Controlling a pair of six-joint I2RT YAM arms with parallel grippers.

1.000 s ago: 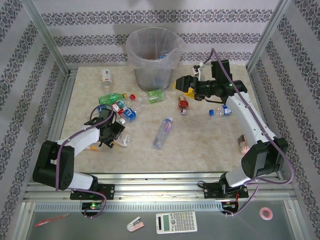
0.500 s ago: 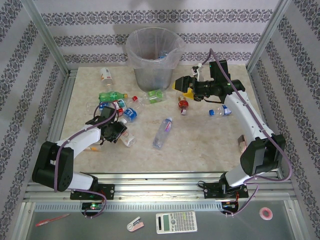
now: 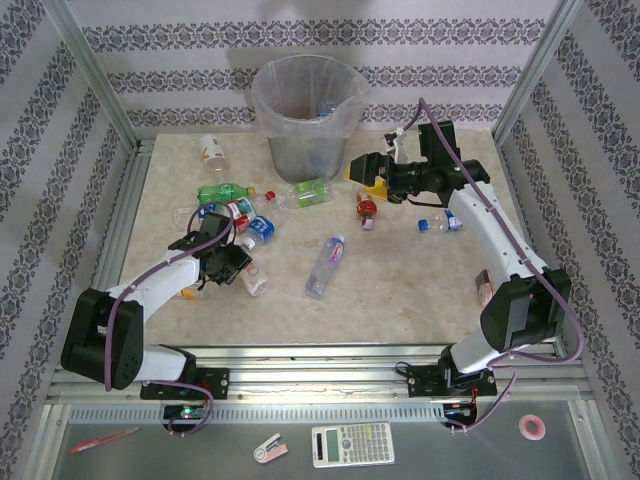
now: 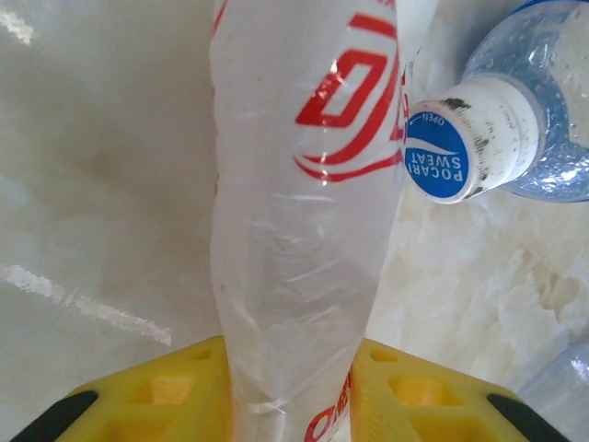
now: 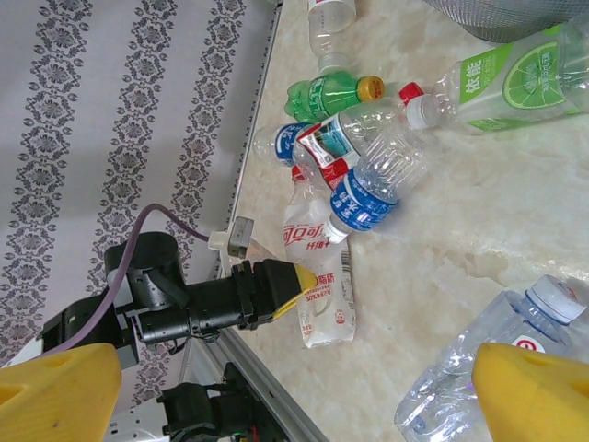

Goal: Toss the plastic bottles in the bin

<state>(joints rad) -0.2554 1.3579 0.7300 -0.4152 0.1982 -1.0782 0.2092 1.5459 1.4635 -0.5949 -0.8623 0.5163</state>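
Observation:
My left gripper [image 3: 237,264] is shut on a crushed clear bottle with a red-printed label [image 3: 256,279], which lies low on the table; its yellow fingers [image 4: 166,396] squeeze the bottle [image 4: 294,230]. A blue-capped bottle [image 4: 451,152] lies just beyond it. The same held bottle [image 5: 322,276] shows in the right wrist view. My right gripper [image 3: 362,172] hangs open right of the grey bin [image 3: 305,110], nothing between its fingers [image 5: 55,391]. Loose bottles: green [image 3: 225,191], lime-labelled [image 3: 310,190], red-capped [image 3: 366,210], clear [image 3: 325,265], blue-capped [image 3: 440,222], white-labelled [image 3: 211,150].
Several bottles cluster around a blue-labelled one [image 3: 262,228] just beyond my left gripper. Aluminium frame posts and patterned walls enclose the table. A pinkish object [image 3: 485,290] lies beside the right arm. A calculator [image 3: 352,444] and a tape roll [image 3: 532,427] sit on the near shelf.
My left gripper has shifted slightly forward and right, and the red-labelled bottle in it has turned. The right arm has barely moved.

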